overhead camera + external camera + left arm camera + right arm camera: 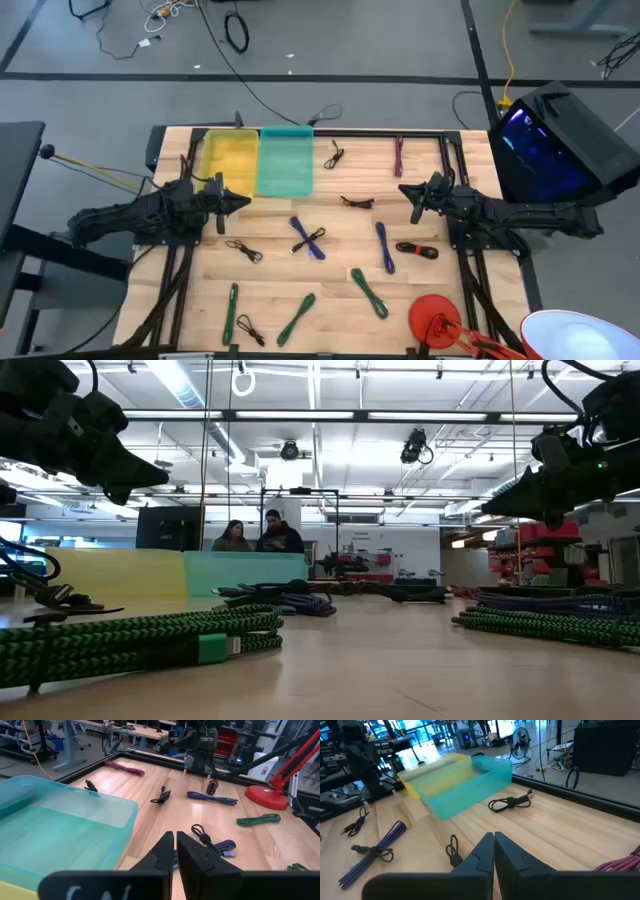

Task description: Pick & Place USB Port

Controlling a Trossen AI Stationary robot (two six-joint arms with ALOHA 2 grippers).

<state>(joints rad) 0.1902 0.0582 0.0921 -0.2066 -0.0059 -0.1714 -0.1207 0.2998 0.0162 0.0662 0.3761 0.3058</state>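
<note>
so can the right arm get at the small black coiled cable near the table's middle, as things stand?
Probably yes. The right gripper hangs above the wooden table, fingers shut, with the small black coiled cable close beside it. Nothing lies between them; the nearest neighbours, the blue cables, lie apart. It must open first.

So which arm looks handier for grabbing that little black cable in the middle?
Probably the right gripper: it hovers nearer the black cable than the left gripper does.

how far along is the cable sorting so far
Nothing looks done: the yellow bin and teal bin look empty. Nothing is in hand; the left pincer and right pincer hover shut. Every cable, like the blue one, remains on the table.
</note>
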